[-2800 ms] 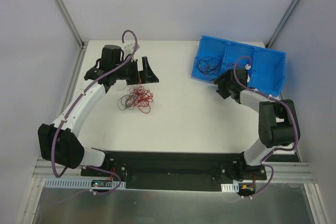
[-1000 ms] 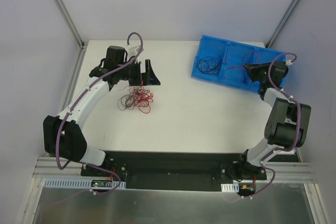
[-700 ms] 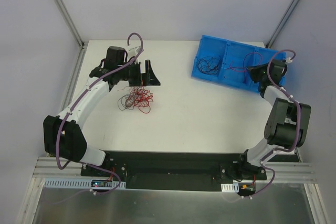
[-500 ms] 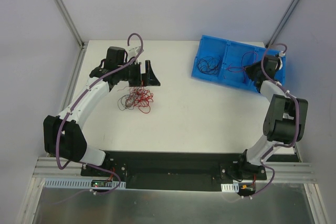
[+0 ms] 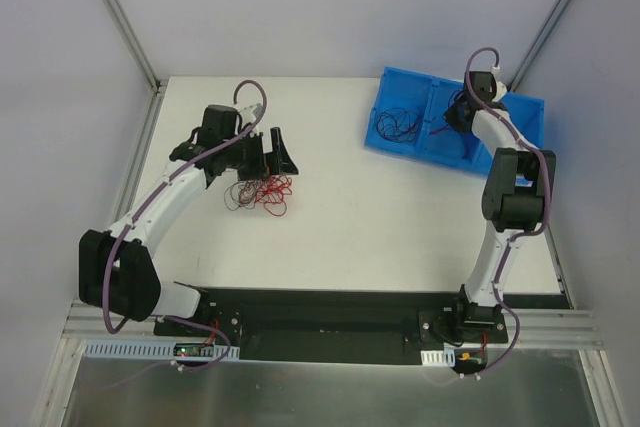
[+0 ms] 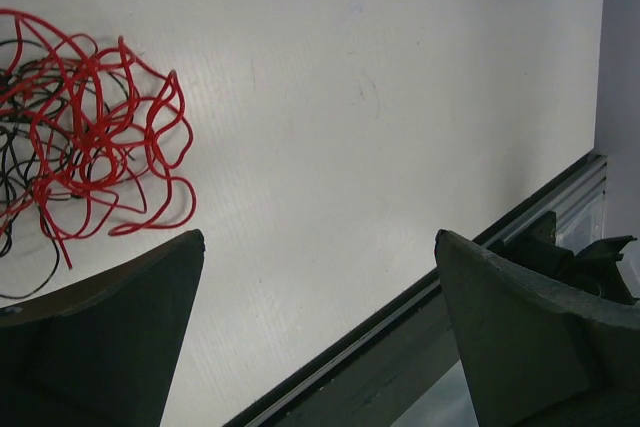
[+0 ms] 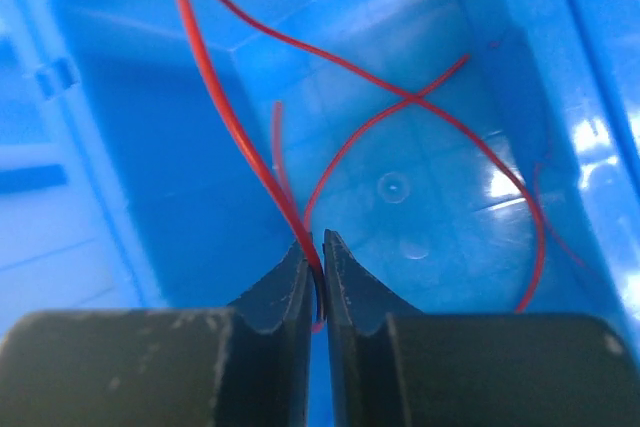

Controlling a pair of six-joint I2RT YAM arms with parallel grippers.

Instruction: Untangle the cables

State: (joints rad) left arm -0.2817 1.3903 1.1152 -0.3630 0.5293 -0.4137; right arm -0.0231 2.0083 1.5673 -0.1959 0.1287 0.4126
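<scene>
A tangle of red and black cables (image 5: pixel 262 189) lies on the white table; in the left wrist view the cables (image 6: pixel 90 147) sit at the far left. My left gripper (image 5: pixel 268 157) hovers just behind the tangle, open wide, with nothing between its fingers (image 6: pixel 320 237). My right gripper (image 5: pixel 455 117) is over the middle compartment of the blue bin (image 5: pixel 420 153). Its jaws (image 7: pixel 315 239) are almost together, with a single red cable (image 7: pixel 230 107) pinched between them. That cable loops up and trails down to the bin floor (image 7: pixel 120 147).
Several black cables (image 5: pixel 395 125) lie in the bin's left compartment. The bin stands at the back right of the table. The table's front edge and a metal rail (image 6: pixel 520 217) show in the left wrist view. Upright frame posts stand at both back corners.
My right arm has swung from the bin's front edge to above its middle compartment, and its jaws have closed on the red cable. The left gripper moved a little nearer the tangle.
</scene>
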